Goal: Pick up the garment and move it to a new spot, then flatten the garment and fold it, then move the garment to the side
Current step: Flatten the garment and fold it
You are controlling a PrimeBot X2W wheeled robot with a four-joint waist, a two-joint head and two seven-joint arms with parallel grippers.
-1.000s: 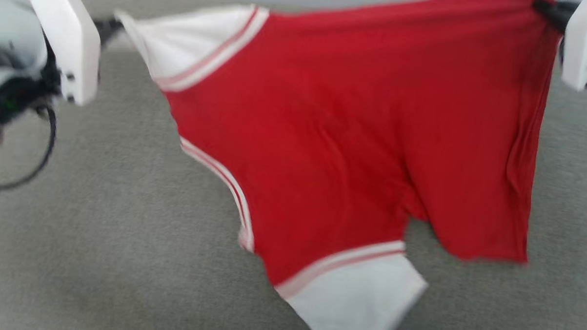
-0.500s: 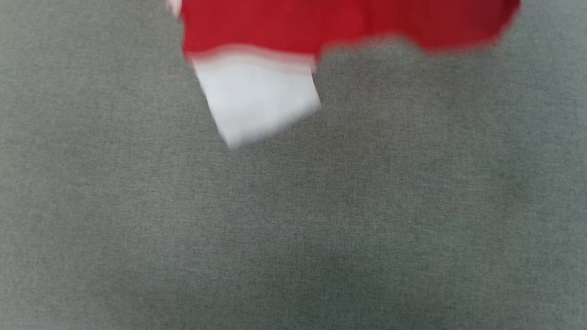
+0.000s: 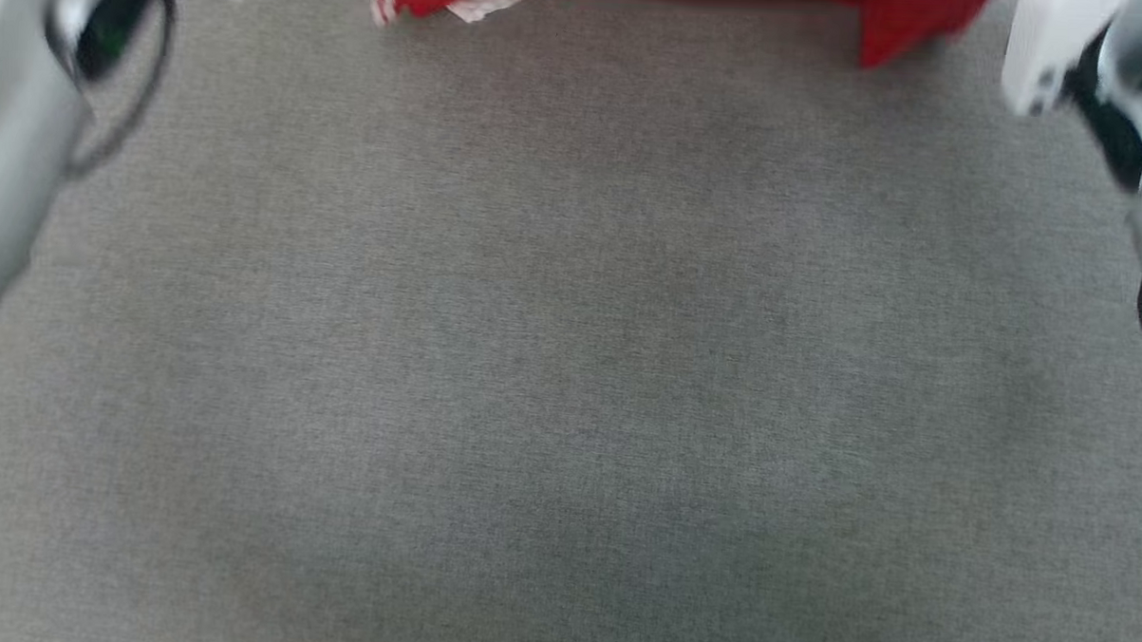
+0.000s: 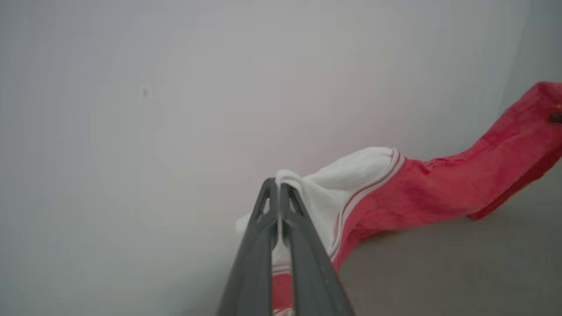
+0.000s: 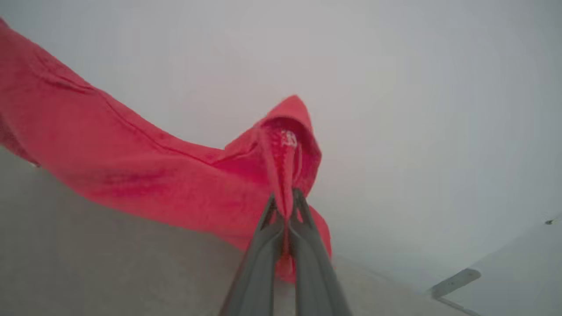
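Find the garment (image 3: 909,24) along the top edge of the head view, strung between both claws over the grey cloth surface (image 3: 570,359). Note only its red lower edge and a striped corner inside the frame. Contact between cloth and surface: cannot tell.

Risks, left to right:
- Watch the left claw (image 4: 277,188), lower centre of the left wrist view, pinched together on a thin fold of the white sleeve (image 4: 351,173). Judged a shallow bite. Expect slip-out under a sharp tug or a fast swing.
- Guard against sag across the middle span. Likely to drag and bunch on the surface if lowered unevenly, spoiling a flat lay.
- Check the right claw (image 5: 286,196), lower centre of the right wrist view, closed tight on a gathered ridge of red cloth. Expect a twisted edge on release from so bunched a grip.
- Place little trust in the head view for alignment: blurred, with most of the garment beyond the top edge.

Pose, left to right:
- Left forearm (image 3: 6,168): upper left of the head view, held high and reaching up-frame, fingers aimed toward a pale wall (image 4: 131,87).
- Right wrist (image 3: 1051,48): upper right corner, likewise held high. Level match with the left: cannot tell.
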